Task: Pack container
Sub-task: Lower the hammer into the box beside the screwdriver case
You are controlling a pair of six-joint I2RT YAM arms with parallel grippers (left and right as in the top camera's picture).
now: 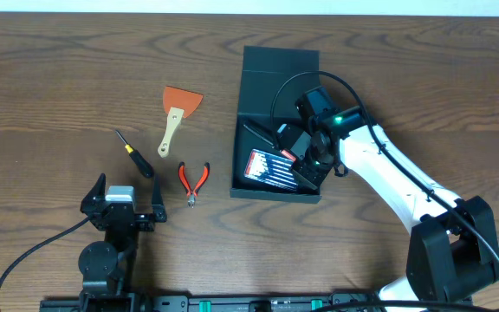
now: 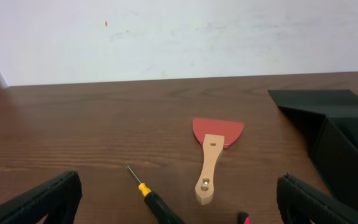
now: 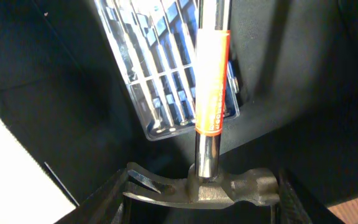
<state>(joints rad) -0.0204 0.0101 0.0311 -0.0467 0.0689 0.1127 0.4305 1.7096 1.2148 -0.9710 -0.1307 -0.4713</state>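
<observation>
The black container (image 1: 280, 62) lies open at the table's middle, flap lid laid back; its edge shows in the left wrist view (image 2: 328, 118). Inside lies a clear case of small tools (image 1: 271, 166), also in the right wrist view (image 3: 166, 81). My right gripper (image 1: 306, 147) is down inside the container (image 3: 303, 93), its fingers (image 3: 202, 205) closed on the steel head of a hammer (image 3: 213, 87) with a chrome shaft and orange label. The hammer lies over the case. My left gripper (image 1: 126, 198) is open and empty near the front edge (image 2: 179, 205).
Left of the container on the wooden table lie a red-bladed scraper with a wooden handle (image 1: 178, 108) (image 2: 213, 152), a black-and-yellow screwdriver (image 1: 137, 156) (image 2: 154, 199) and red-handled pliers (image 1: 193, 180) (image 2: 244, 218). A white wall stands behind the table.
</observation>
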